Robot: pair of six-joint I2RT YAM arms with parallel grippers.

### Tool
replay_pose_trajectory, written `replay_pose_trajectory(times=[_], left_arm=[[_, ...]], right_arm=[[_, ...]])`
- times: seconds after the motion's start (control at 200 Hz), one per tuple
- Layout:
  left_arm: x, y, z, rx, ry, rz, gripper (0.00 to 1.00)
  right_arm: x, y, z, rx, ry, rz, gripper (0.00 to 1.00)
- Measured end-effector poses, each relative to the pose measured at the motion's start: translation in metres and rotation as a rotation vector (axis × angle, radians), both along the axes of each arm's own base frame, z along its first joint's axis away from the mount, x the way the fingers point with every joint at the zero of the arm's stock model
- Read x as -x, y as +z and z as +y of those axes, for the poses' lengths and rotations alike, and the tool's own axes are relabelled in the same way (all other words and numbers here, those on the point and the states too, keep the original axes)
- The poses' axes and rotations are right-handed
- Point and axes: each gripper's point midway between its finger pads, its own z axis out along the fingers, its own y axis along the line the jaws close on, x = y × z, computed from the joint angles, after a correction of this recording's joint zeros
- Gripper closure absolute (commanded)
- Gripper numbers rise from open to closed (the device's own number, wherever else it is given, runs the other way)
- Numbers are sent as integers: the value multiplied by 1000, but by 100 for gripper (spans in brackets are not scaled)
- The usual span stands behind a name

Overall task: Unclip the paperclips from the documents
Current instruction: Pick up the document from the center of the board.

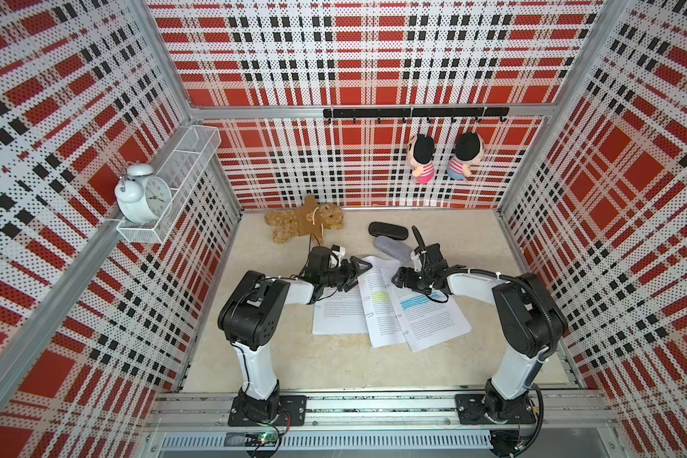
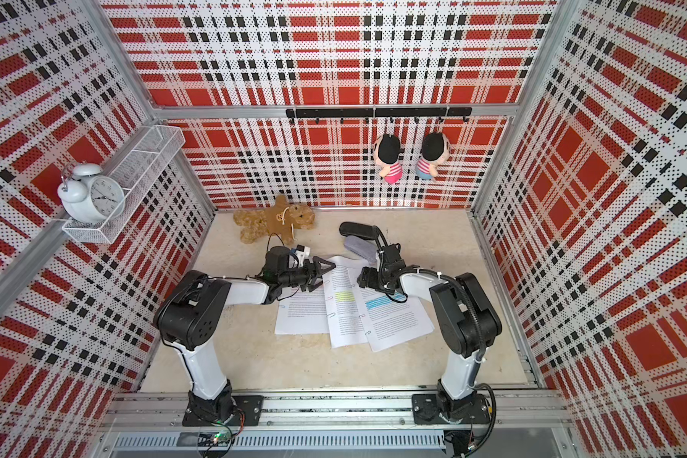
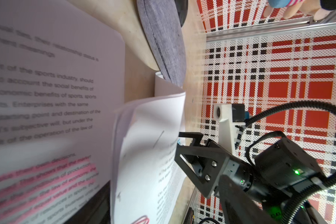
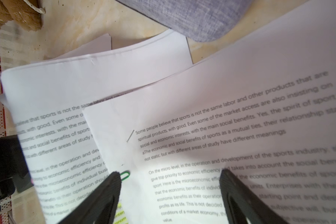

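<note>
Fanning out across the middle of the counter (image 1: 294, 365), the documents (image 1: 381, 325) lay in three overlapped stacks: the pink-banded stack (image 1: 336, 317) by the left arm, the yellow-banded stack (image 1: 378, 313) across its edge, and the blue-banded stack (image 1: 429, 317) on top, toward the right arm. Small paperclips (image 1: 368, 316) sat along the edges facing the left arm, tiny in both top views. And look at that: a green paperclip (image 4: 125, 175) clung to the blue-banded stack's edge, just beside one fingertip of the right end effector (image 4: 169, 172), whose jaws were spread wide over the printed lines. A pink paperclip (image 3: 142, 221) peeked in at the left wrist view's margin; which stack it held, I couldn't tell. Opposite, the left end effector (image 1: 358, 275) hovered at the stacks' far end, jaws spread too, where the sheets curled upward. Just beyond lay a grey case (image 1: 393, 248) and a black case (image 1: 387, 230), then a gingerbread plush (image 1: 306, 222) by the back wall. An alarm clock (image 1: 143, 194) stood on the wire shelf (image 1: 187, 158), and two dolls (image 1: 421, 158) hung from the hook rail (image 1: 413, 113).
</note>
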Motion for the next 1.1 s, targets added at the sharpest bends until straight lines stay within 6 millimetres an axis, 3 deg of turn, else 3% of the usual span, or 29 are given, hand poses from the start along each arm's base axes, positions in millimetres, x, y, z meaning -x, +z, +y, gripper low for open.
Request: replay_pose_trajectory(times=[0.165,0.336,0.461,0.616,0.842,1.002,1.102], left_arm=[[12,11,-9,95,-15,-2,28],[27,10,-6,150,1,31,36],[30,8,-3,162,19,39,47],[28,6,-1,149,38,36,52],[18,-17,-4,-45,47,21,63],[3,-22,-5,-212,42,-32,76],[-1,-26,-1,-301,38,-48,89]], right_arm=[[0,0,1,8,-2,-3,15],[1,0,3,16,-5,-5,15],[2,0,3,17,-6,-3,15],[3,0,3,15,-11,3,14],[6,0,4,13,-9,8,14],[7,1,5,10,-8,14,14],[9,1,4,8,-7,17,14]])
